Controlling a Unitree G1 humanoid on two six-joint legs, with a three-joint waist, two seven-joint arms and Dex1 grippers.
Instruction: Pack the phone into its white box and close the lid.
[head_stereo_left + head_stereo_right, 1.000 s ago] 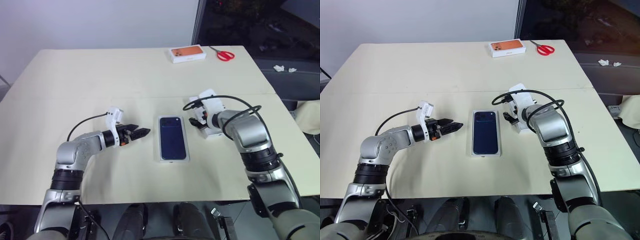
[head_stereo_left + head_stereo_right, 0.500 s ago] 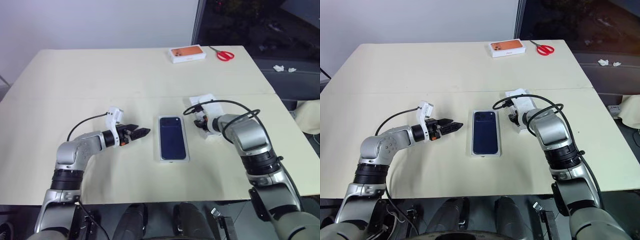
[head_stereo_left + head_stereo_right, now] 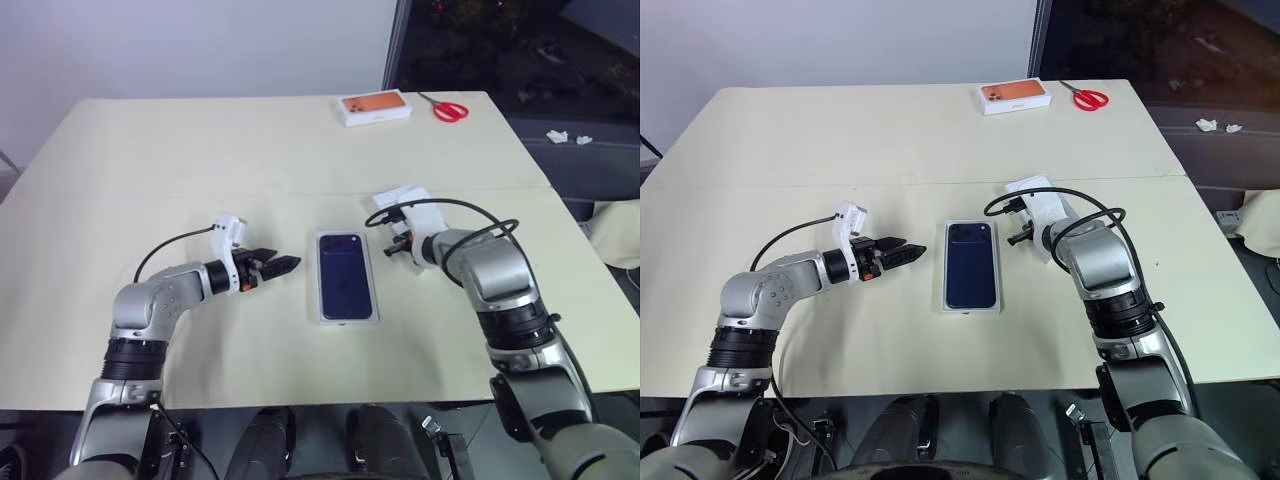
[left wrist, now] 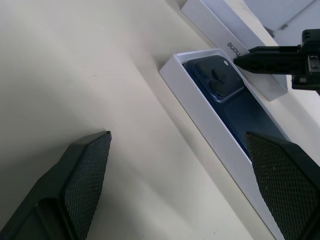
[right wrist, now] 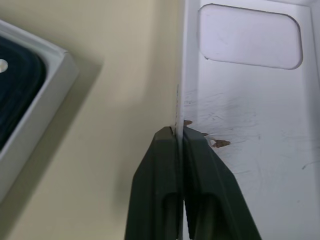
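The dark blue phone (image 3: pixel 346 275) lies camera side up inside the white box (image 3: pixel 322 300) at the table's middle. To its right lies the lid (image 3: pixel 404 197), white inner side up, with printed letters on its side wall (image 4: pixel 235 49). My right gripper (image 5: pixel 179 131) is shut on the lid's thin wall nearest the box, and my arm hides the near part of the lid. My left gripper (image 3: pixel 284 266) hovers open just left of the box, pointing at it, with nothing between its fingers (image 4: pixel 82 185).
A white box with an orange phone picture (image 3: pixel 375 108) and red scissors (image 3: pixel 449 109) lie at the table's far right. A seam (image 3: pixel 200 193) crosses the tabletop behind the work area. The table's right edge (image 3: pixel 590 270) is close to my right arm.
My right gripper has gone from open to shut, pinching the lid's wall. The left arm, the phone and the white box have not moved.
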